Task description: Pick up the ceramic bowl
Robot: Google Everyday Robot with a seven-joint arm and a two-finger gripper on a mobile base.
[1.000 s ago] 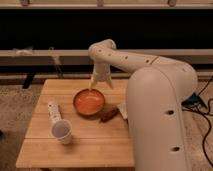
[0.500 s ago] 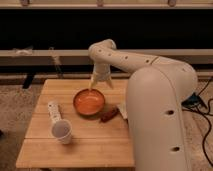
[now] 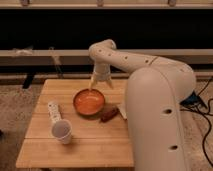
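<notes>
The ceramic bowl is round, shallow and glossy orange with a darker rim. It sits on the wooden table near the middle, toward the back. My gripper points down at the bowl's far right rim, well above it. The white arm reaches over from the right and fills the right half of the view.
A small white cup stands upright at the front left. A white perforated cylinder lies behind it. A brown object lies right of the bowl. A dark wall with a rail runs behind the table.
</notes>
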